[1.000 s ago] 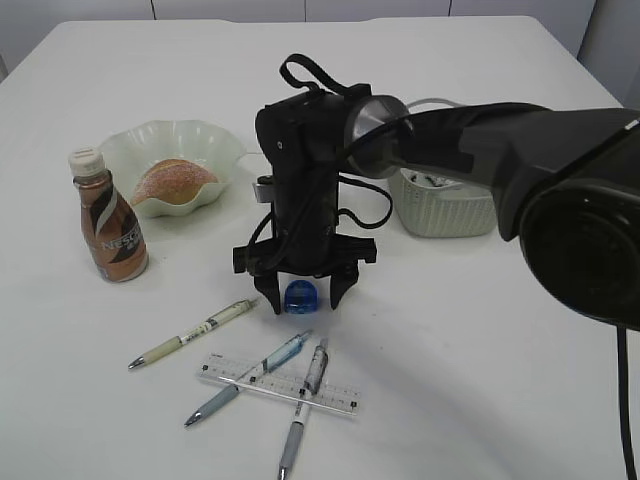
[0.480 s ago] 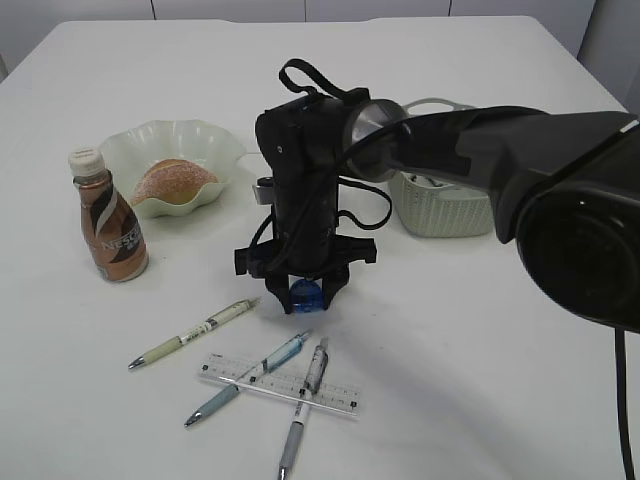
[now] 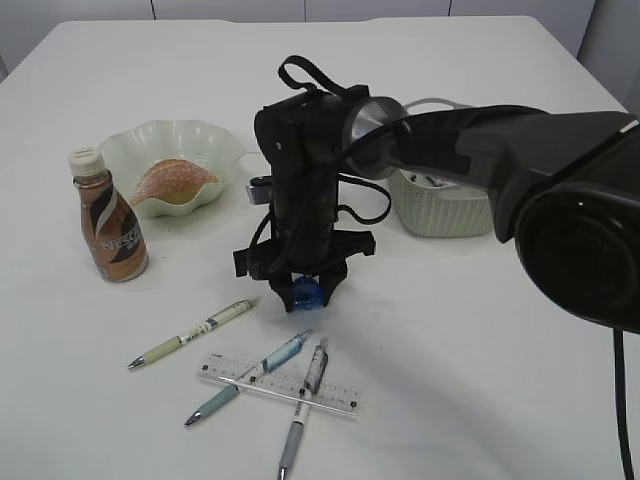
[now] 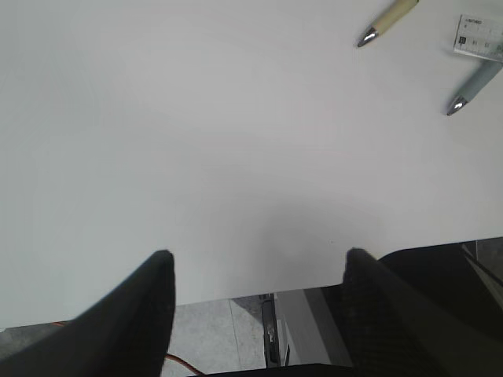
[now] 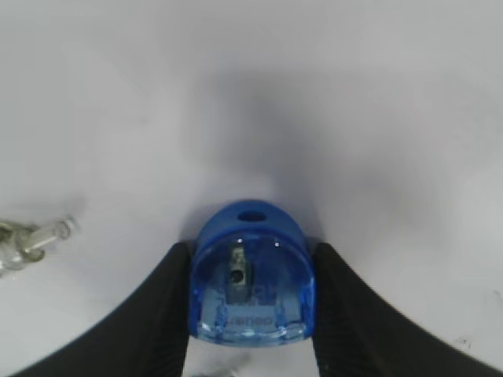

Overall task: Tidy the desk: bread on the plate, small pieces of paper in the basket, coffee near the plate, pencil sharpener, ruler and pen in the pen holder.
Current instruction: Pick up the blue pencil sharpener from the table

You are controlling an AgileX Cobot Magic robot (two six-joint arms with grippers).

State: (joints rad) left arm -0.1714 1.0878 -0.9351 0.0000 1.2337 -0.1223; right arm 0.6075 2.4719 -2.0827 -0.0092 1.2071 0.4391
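My right gripper points straight down at mid-desk, shut on the blue pencil sharpener, both fingers pressed against its sides. In front of it lie three pens and the clear ruler. The bread lies on the wavy green plate, with the coffee standing beside it. The basket stands behind the right arm. My left gripper hangs open and empty over the desk's near edge. The pen holder and paper pieces are hidden.
The white desk is bare at the right and the back. The left wrist view catches two pen tips and the ruler's end at its upper right, with floor below the desk edge.
The right gripper's fingers have shut from wide apart onto the pencil sharpener. The left gripper has not moved.
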